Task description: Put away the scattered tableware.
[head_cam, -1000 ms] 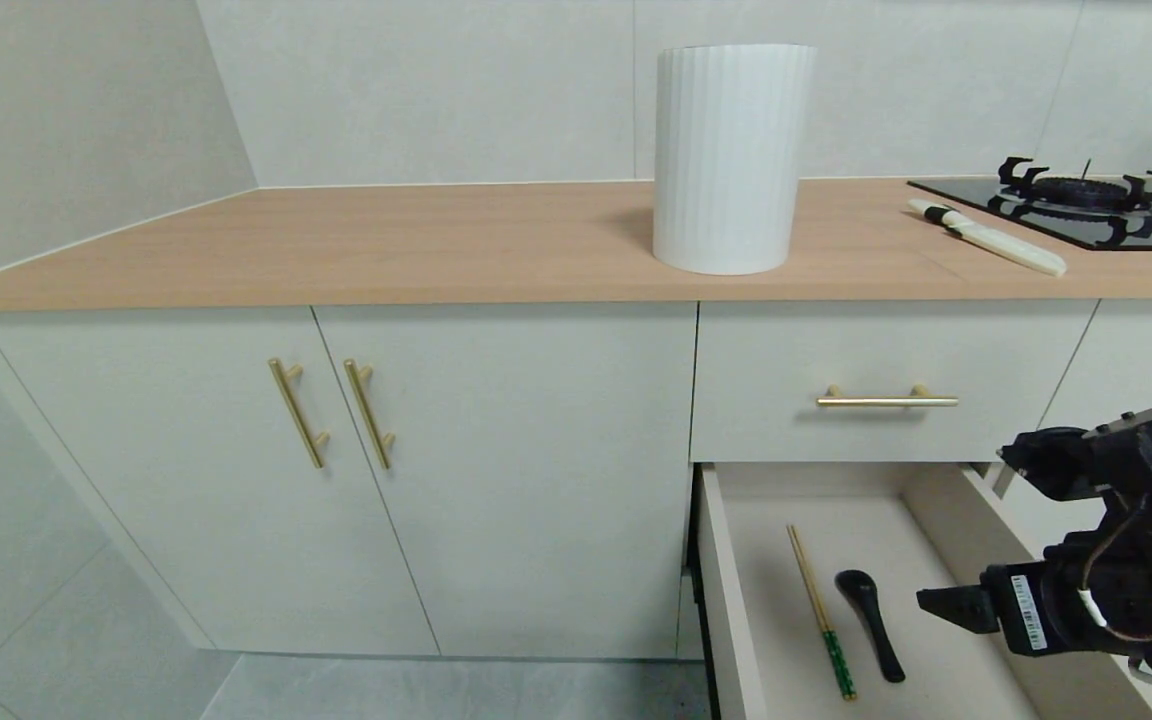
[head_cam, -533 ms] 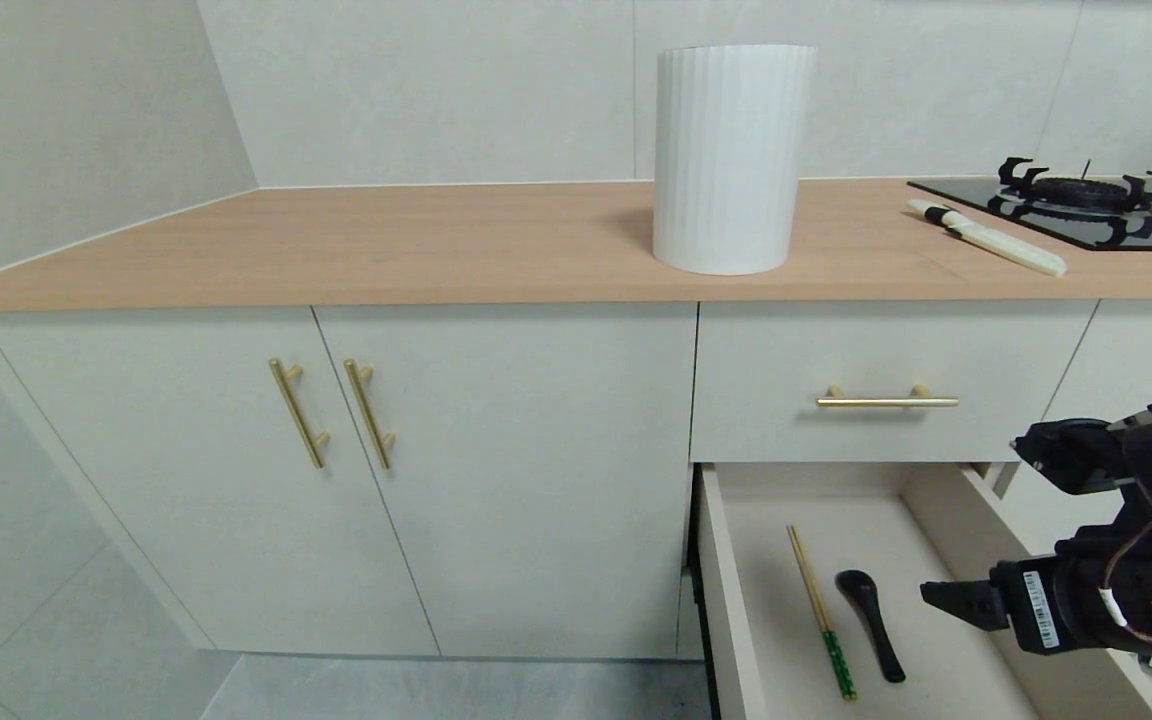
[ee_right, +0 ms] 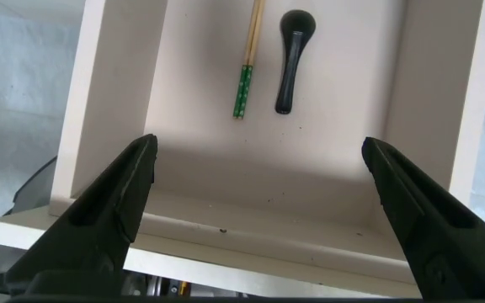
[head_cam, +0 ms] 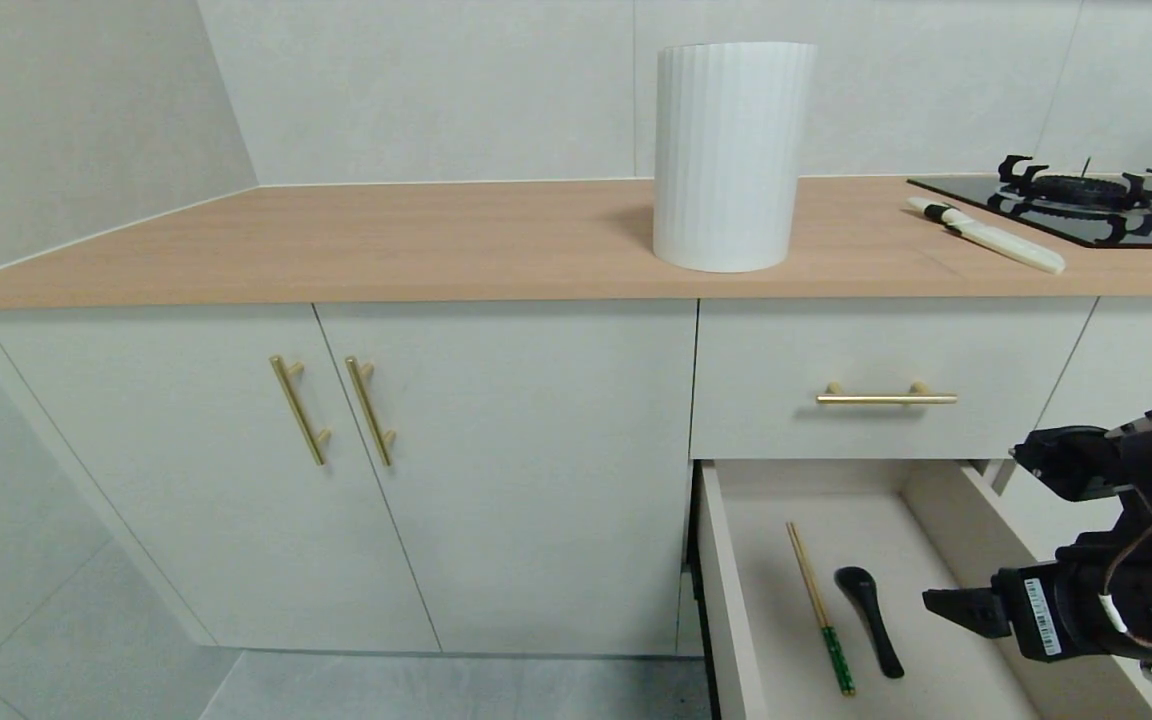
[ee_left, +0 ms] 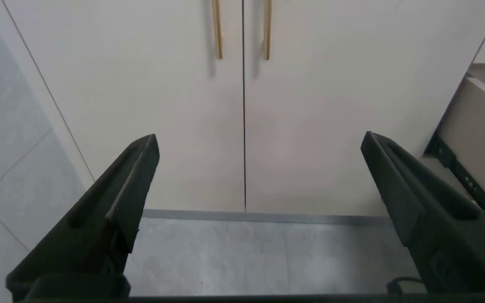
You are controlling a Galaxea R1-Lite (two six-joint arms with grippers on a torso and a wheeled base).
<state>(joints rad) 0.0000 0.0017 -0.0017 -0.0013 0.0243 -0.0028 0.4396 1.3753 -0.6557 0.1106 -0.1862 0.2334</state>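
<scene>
Closest in, the right gripper (head_cam: pixel 976 530) hangs over the open drawer (head_cam: pixel 726 580). Its fingers are spread wide and hold nothing. The left gripper (ee_left: pixel 259 143) is low down in front of the cupboard doors (ee_left: pixel 242 93). Its fingers are spread wide and empty too.

Inside the drawer lie a pair of chopsticks (head_cam: pixel 819 610) and a black spoon (head_cam: pixel 868 618), side by side but not touching.

Farther back, on the tabletop (head_cam: pixel 386 240), a pale knife (head_cam: pixel 986 237) lies flat just beside the stove (head_cam: pixel 1086 200), well apart from the tall white jar (head_cam: pixel 726 155).

I think the knife is the next thing to put away. To do it well, the right arm should first lift clear of the drawer's edge, then come down on the knife from above. It should pinch the handle across its thin side, not the blade. I guess the handle is the end with the dark band. The knife lies flat, so the fingers must get low. Then the knife can go in the bare space beside the spoon.
</scene>
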